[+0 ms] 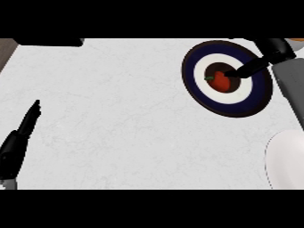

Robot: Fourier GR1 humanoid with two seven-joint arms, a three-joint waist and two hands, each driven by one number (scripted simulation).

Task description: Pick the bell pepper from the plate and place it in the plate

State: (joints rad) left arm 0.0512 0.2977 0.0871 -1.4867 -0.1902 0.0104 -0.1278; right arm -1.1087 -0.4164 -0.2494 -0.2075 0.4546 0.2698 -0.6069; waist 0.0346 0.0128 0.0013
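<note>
Red bell pepper [220, 82] sits dead centre on the navy-and-white ringed plate [200, 91], up at about two o'clock on the white counter [128, 116]. The right hand [252, 68] comes in from the pepper's two o'clock side with its dark fingers touching the pepper, but honestly I can't tell if they're curled round it or just resting against it. The plain white plate [289, 160] waits down at four o'clock, partly under the forearm. My worry: if the fingers only catch one side, the pepper rolls off across the ringed plate instead of lifting. The left hand [16, 144] rests open at eight o'clock, fingers up.
</note>
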